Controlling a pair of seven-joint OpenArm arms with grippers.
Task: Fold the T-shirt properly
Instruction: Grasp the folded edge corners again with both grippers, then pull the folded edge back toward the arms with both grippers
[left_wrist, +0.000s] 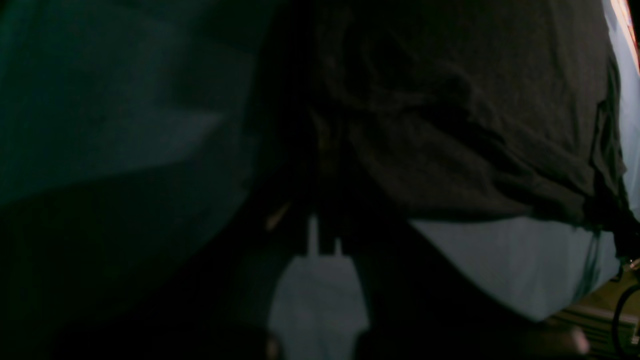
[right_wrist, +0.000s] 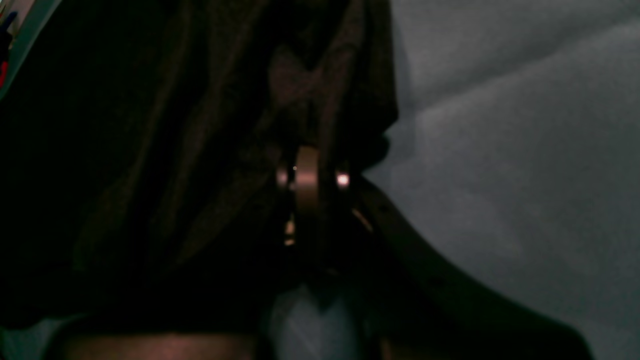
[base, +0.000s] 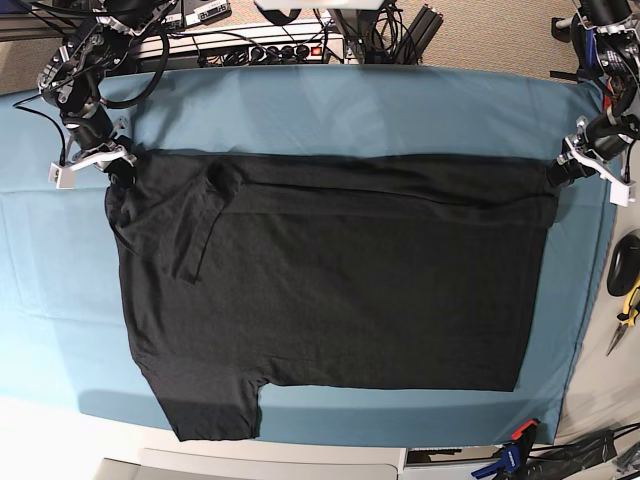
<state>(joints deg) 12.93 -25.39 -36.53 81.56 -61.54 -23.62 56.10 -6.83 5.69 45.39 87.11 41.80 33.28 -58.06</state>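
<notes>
1. clearly the t-shirt (base: 340, 280) is soft, light and limp: it has no stiffness, sags wherever it is not held, and wrinkles or doubles over easily, as the folded-in sleeve at about 10 o'clock on it shows.
2. it is held up off the desk (base: 330, 110) by its far edge, the rest over the teal cloth (base: 50, 290), filling the middle of the base view, with that edge toward 12 o'clock.
3. the best holds, by my judgement, are the two far corners, since lifting both together keeps the edge taut and the fold straight.
4. the left gripper (base: 560, 170) sits at the corner toward 2 o'clock, its fingers closed on the t-shirt's edge; the wrist view is dark, but black fabric bunches right at them.
5. the right gripper (base: 122, 172) sits at the corner toward 10 o'clock, fingers pinched shut on a gathered bit of the t-shirt.
6. count: one t-shirt, one teal cloth, two grippers, one desk.
</notes>
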